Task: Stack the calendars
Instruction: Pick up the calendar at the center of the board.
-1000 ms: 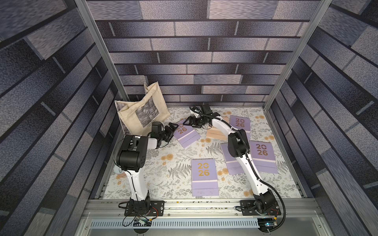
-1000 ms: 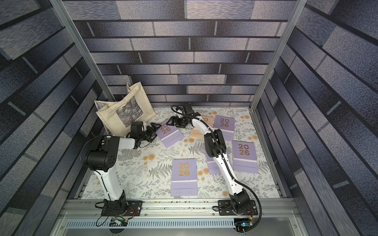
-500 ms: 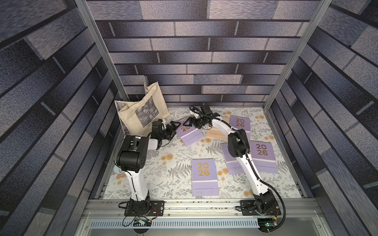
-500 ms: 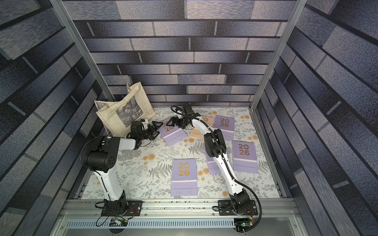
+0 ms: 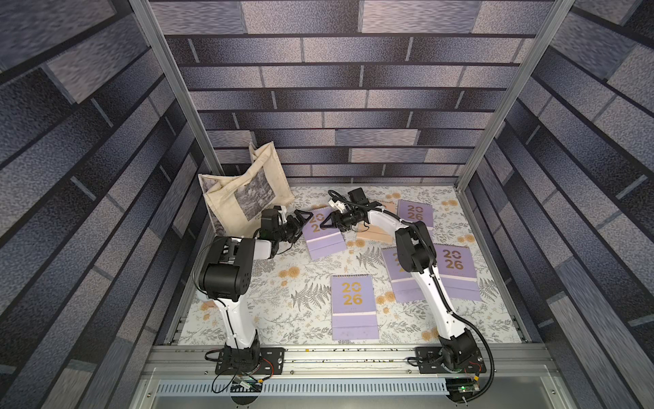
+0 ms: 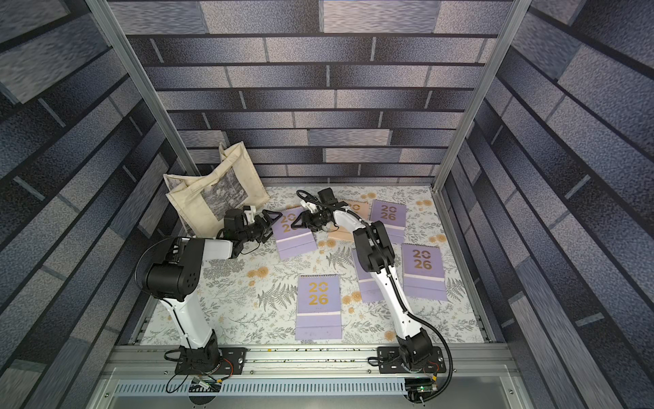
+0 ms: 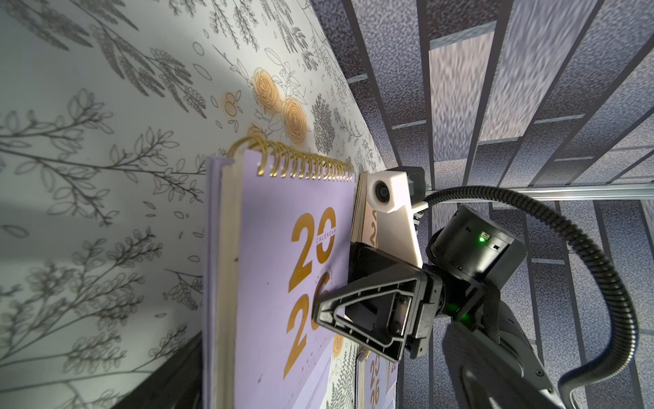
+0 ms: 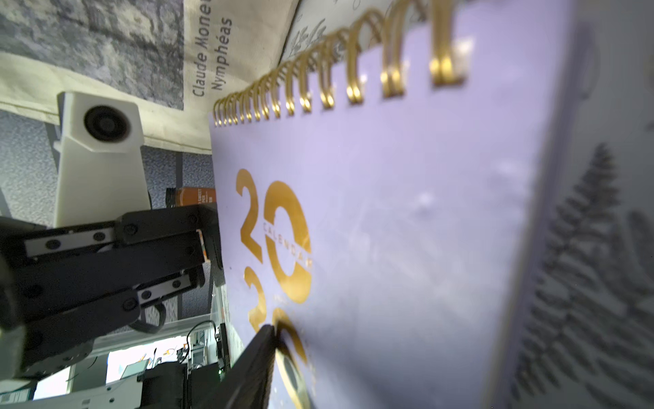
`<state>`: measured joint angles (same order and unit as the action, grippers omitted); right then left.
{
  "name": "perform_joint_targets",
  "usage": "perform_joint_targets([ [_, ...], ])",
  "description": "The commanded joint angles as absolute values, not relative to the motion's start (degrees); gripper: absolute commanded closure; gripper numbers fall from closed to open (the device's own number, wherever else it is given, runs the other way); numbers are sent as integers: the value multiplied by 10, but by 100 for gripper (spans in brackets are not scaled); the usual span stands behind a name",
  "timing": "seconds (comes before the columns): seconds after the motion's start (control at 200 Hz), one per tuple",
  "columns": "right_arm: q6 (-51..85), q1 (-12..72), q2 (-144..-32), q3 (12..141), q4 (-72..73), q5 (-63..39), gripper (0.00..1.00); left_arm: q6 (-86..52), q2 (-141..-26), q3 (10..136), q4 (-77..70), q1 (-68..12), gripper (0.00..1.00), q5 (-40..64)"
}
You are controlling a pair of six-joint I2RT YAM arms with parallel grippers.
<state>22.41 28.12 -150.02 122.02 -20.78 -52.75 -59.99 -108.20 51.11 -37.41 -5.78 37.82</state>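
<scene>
Free passage is being left over the bare middle of the floral mat (image 5: 354,262), while ten o'clock is being blocked by the tote bag (image 5: 244,191), three o'clock by flat calendars (image 5: 456,272) and six o'clock by a lone calendar (image 5: 354,308).

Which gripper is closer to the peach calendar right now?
Right. The right gripper is at the edge of the skewed lavender calendar that faces the peach calendar; the left gripper is at its opposite edge, toward the tote bag.

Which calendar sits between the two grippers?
The tilted lavender calendar nearest the tote, left gripper and right gripper at its sides; the others lie farther from the tote.
</scene>
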Motion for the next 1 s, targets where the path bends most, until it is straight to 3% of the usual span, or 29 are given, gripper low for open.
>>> perform_joint_targets([
  [0.0,239,285,-1463,1174,-155,-562,51,-581,-1088,529,-385,-54,0,410],
  [0.035,245,284,-1456,1160,-138,-565,54,-581,-1090,531,-385,-54,0,413],
  [0.17,298,282,-1429,1099,-33,-587,89,-582,-1091,535,-386,-51,0,424],
  [0.235,321,281,-1422,1080,14,-598,94,-583,-1090,535,-389,-51,0,429],
  [0.266,332,280,-1420,1073,33,-604,100,-582,-1088,535,-388,-50,0,431],
  [0.676,520,256,-1379,976,301,-633,100,-574,-1049,541,-386,-31,0,482],
  [0.992,471,240,-1214,843,295,-657,100,-467,-966,571,-270,-33,0,566],
])
